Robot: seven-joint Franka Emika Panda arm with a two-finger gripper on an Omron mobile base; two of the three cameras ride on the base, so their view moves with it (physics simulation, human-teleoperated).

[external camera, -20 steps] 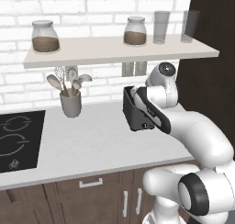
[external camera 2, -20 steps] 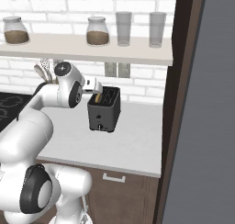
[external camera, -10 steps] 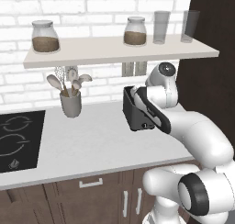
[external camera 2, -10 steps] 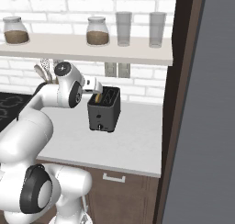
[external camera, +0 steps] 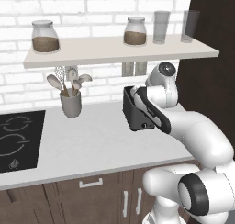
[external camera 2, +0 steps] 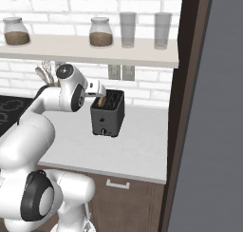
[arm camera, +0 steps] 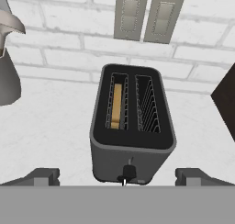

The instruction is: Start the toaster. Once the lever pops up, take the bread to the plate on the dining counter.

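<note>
The dark toaster (arm camera: pixel 133 140) stands on the white worktop below the wall sockets, also seen as the toaster (external camera: pixel 137 114) and the toaster (external camera 2: pixel 108 116). A tan slice of bread (arm camera: pixel 117 103) sits down in its left slot, and the bread (external camera 2: pixel 101 101) just peeks above the top. The toaster's lever (arm camera: pixel 128 172) is on the front face, low and centred. My gripper (arm camera: pixel 120 177) hovers above and in front of the toaster, open wide with nothing between the fingertips (arm camera: pixel 43 176). From the right base the gripper (external camera 2: pixel 98 89) hangs over the toaster's left end. The plate and the dining counter are out of view.
A grey utensil cup (external camera: pixel 71 103) with spoons stands left of the toaster. A black hob (external camera: pixel 18 140) lies further left. The shelf (external camera: pixel 114 51) above carries jars and glasses. A tall dark cabinet (external camera 2: pixel 190 107) bounds the worktop on the right.
</note>
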